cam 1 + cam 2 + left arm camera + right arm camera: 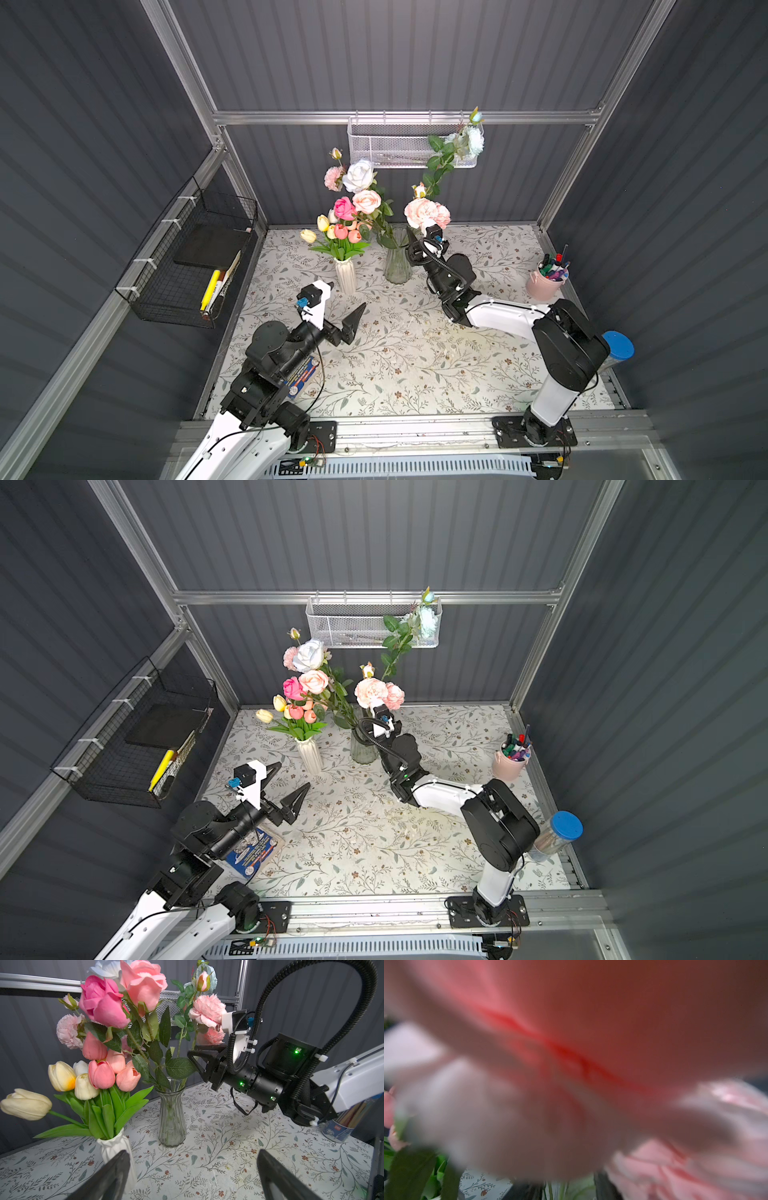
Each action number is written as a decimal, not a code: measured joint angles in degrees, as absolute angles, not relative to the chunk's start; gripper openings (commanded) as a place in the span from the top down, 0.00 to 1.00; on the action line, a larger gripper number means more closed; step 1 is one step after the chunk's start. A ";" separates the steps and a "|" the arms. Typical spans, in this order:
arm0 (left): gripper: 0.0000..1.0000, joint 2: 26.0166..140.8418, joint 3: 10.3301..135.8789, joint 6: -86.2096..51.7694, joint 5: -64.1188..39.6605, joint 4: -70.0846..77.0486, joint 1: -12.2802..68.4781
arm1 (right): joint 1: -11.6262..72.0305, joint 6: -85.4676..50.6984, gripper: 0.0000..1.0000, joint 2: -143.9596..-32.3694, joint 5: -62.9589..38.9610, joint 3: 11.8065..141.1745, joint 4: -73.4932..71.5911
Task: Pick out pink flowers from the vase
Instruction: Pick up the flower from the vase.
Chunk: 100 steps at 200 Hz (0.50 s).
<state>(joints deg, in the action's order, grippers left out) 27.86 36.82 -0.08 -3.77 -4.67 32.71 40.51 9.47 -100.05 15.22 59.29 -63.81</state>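
Observation:
Pink flowers stand in two vases. The clear glass vase (397,266) (172,1118) holds a magenta rose (344,208) (104,1001), a pale pink rose (366,201) and pink peonies (424,212) (207,1011). Salmon tulips (347,232) (101,1074) sit in the white ribbed vase (345,274). My right gripper (415,241) (193,1053) (566,1188) reaches in just above the glass vase's mouth, under the peonies. Its jaws stand partly apart with green stems between them, and blurred petals fill most of the right wrist view. My left gripper (347,297) (192,1154) hovers wide open and empty in front of the white vase.
A white rose (359,174) and a pale blue rose (473,139) share the glass vase. Cream and yellow tulips (316,228) share the white one. A white mesh basket (399,145) hangs on the back wall, a black wire basket (195,257) at left. Pink pen cup (544,282) and blue-lidded jar (619,345) stand at right.

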 measured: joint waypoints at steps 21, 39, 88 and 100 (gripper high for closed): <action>0.03 27.86 36.82 0.05 -3.77 -4.67 32.71 | 40.56 9.56 0.60 -100.07 15.42 60.38 -63.22; 0.03 27.86 36.82 0.12 -3.75 -4.64 32.71 | 40.56 9.56 0.64 -100.53 15.27 62.43 -62.76; 0.03 27.42 36.14 0.56 -3.31 -4.62 32.71 | 40.56 9.23 0.76 -103.63 15.00 64.58 -62.98; 0.03 27.35 36.05 0.75 -3.31 -4.64 32.71 | 40.56 9.21 0.77 -104.53 14.98 64.58 -62.89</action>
<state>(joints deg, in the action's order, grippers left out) 27.35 36.05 0.75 -3.31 -4.64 32.71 40.56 9.21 -104.53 14.98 64.58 -62.89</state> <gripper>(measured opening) 0.969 0.237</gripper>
